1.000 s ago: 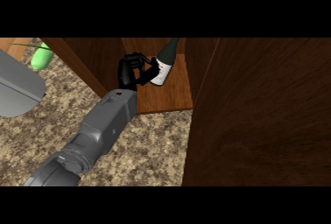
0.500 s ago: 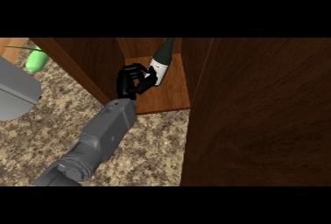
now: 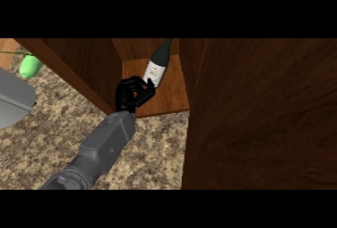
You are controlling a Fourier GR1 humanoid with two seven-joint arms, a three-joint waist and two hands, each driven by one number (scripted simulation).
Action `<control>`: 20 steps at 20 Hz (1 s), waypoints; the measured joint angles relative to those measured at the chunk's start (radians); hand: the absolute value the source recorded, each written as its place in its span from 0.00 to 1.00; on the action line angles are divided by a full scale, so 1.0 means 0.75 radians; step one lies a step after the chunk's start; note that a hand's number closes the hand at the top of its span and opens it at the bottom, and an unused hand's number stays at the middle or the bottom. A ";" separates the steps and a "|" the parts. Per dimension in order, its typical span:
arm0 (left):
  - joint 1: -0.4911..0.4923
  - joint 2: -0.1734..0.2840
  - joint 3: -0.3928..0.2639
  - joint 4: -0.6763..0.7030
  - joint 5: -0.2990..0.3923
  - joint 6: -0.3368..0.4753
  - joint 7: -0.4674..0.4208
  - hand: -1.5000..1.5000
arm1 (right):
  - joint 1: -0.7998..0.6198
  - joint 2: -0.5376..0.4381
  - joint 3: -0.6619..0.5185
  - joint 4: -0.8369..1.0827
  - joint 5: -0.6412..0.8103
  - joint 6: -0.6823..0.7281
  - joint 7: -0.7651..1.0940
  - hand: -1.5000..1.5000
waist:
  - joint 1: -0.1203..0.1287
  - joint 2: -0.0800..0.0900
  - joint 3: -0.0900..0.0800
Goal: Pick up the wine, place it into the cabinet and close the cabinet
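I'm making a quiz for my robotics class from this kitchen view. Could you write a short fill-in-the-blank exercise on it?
1. The wine bottle has a ____ label.
2. The bottle stands on the cabinet's ____ shelf.
3. Only one hand shows, coloured ____.
4. The bottle at the view's left edge is ____.

Missing words: white; wooden; black; green

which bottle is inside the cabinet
The dark wine bottle with the white label, by the robot hand; the green bottle stays out on the counter.
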 measured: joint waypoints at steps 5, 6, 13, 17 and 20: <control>0.054 0.000 -0.025 0.002 0.019 -0.013 -0.016 1.00 | -0.002 0.009 -0.002 0.004 -0.004 0.005 -0.016 0.00 | -0.017 0.001 -0.001; 0.052 0.000 -0.030 -0.001 0.024 -0.002 -0.013 1.00 | -0.003 0.010 -0.005 0.009 -0.010 0.007 -0.015 0.00 | -0.020 0.000 -0.001; 0.072 0.000 -0.065 -0.018 0.053 0.048 -0.023 1.00 | -0.013 0.020 0.000 0.018 -0.037 0.013 -0.022 0.00 | -0.040 0.003 -0.002; 0.056 0.000 -0.082 -0.032 0.071 0.080 -0.016 1.00 | 0.006 0.025 -0.005 0.017 -0.046 0.021 -0.033 0.00 | -0.048 0.005 -0.001; 0.034 0.000 -0.096 -0.045 0.085 0.104 -0.004 1.00 | 0.002 0.019 -0.030 0.028 -0.057 0.023 -0.033 0.00 | -0.043 0.004 -0.001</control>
